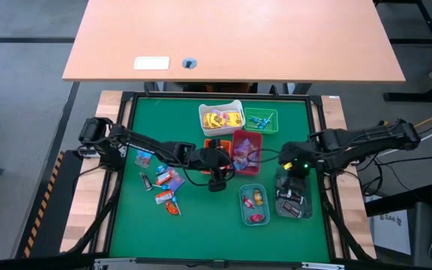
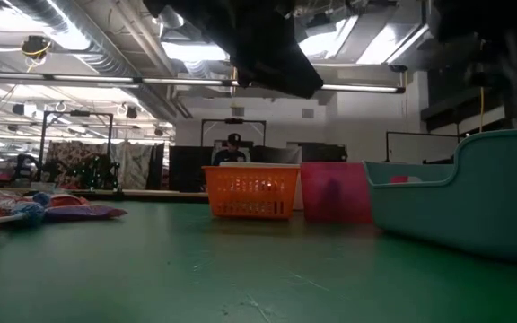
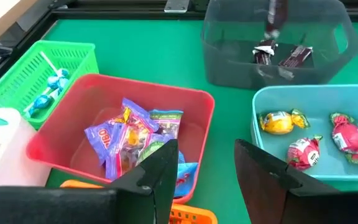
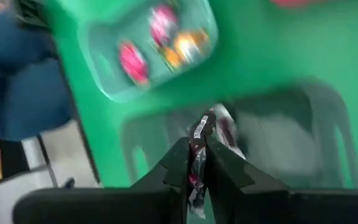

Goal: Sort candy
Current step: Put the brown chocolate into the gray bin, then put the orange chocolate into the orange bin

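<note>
My right gripper is shut on a dark brown wrapped candy above the clear grey bin, which holds other dark candy. My left gripper stands open with nothing between its fingers, over the near rim of the red bin, where purple and blue candy lies. The teal bin holds yellow and red candy. Several loose sweets lie on the green mat at the left. My right gripper pinches the dark brown candy between its two fingers, on the wrapper's middle. One wrapper end sticks out past the fingertips. The fingers slant steeply down, and the candy is lifted clear above the clear grey bin.
At the back stand a white bin with yellow candy and a green basket with blue lollipops. An orange basket sits beside the red bin. A raised black frame edges the mat.
</note>
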{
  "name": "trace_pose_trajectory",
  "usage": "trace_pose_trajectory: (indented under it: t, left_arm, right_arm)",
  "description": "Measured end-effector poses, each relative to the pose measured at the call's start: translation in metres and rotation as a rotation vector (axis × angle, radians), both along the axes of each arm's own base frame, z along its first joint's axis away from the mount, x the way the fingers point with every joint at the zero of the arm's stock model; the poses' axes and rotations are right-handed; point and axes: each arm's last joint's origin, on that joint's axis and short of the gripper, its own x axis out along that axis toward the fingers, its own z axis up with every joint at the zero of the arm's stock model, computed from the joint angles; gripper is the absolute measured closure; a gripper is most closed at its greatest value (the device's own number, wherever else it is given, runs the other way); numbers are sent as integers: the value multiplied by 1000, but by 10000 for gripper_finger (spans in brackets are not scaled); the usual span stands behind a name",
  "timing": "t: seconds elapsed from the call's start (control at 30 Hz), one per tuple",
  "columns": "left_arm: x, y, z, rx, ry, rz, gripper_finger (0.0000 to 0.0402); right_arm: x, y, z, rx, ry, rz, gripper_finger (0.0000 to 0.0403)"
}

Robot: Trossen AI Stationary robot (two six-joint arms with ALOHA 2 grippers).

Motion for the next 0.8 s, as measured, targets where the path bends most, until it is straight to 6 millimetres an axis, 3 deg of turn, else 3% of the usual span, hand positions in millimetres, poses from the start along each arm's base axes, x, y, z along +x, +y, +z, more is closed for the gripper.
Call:
trace_pose_trajectory:
  t: [0.23,0.43,0.6,0.8]
  left_arm:
    - [-22,1,13,-14,118,-35,256]
    - [-52,-4,23,-170,304,-150,256]
    - [-71,-19,16,-282,496,-215,256]
    - [-90,-47,10,-279,654,-303,256]
  right_arm:
    - [-11,-2,-6,-26,145,-1,359]
    - [-11,-2,-6,-42,146,-7,350]
    - [-11,-3,-6,-46,152,-28,294]
    - [-11,-3,-7,-64,151,-40,215]
